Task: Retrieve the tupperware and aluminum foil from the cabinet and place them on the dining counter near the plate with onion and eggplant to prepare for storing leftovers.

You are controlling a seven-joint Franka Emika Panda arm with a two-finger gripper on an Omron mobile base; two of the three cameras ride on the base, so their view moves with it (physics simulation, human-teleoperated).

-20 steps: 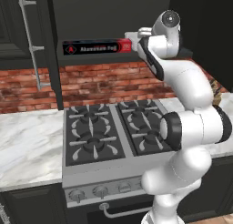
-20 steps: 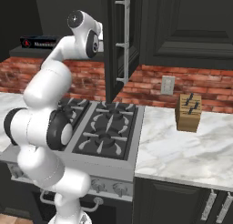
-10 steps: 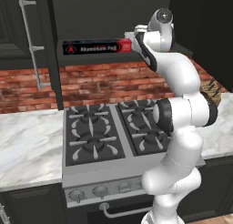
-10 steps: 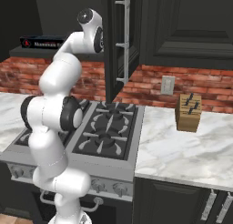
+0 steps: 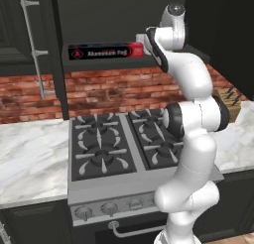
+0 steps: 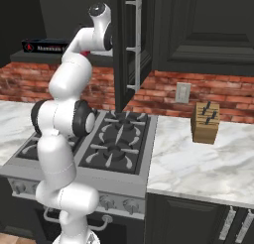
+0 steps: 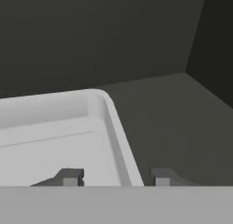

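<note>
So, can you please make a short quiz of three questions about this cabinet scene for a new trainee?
1. True or false: the aluminum foil lies on the stove.
2. In the hand view, the fingertips straddle which part of the tupperware? A) its rim B) its lid C) its handle
3. What stands on the counter right of the stove?

Key: 1. False, it lies on the cabinet shelf. 2. A. 3. The knife block.

Count: one aluminum foil (image 5: pixel 105 51) box, one tupperware (image 7: pixel 59 136), one knife block (image 6: pixel 206 122), four stove burners (image 5: pixel 99 156), at least four cabinet handles (image 6: pixel 132 45).
</note>
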